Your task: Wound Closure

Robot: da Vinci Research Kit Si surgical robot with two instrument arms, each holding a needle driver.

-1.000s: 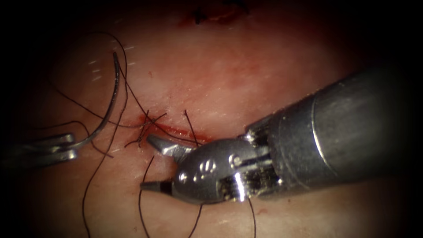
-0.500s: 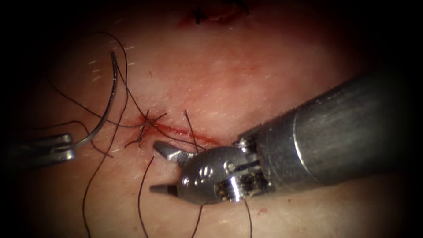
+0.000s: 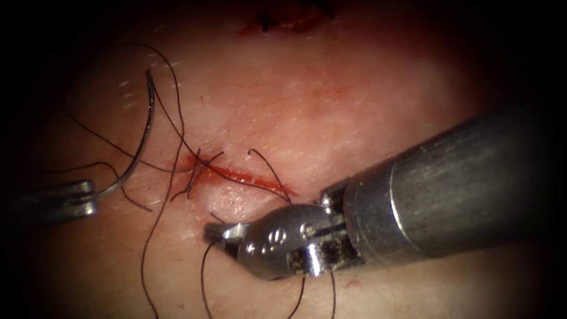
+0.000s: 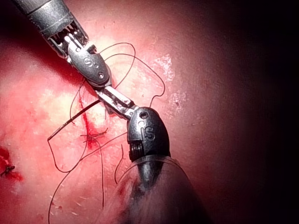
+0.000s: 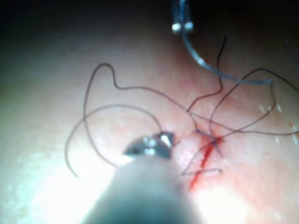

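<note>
Gripping the curved steel needle [image 3: 139,142] near its pointed end, the left tool [image 3: 82,199] has its jaws closed; the needle arcs free above the tissue [image 3: 331,112], its threaded end away from the tool. Dark thread [image 3: 159,230] loops loosely beside it. The red cut [image 3: 245,177] lies between the tools. The right tool [image 3: 221,231], ridged and metallic, has its jaws closed on thread; the right wrist view shows its tip [image 5: 154,142] beside the cut.
</note>
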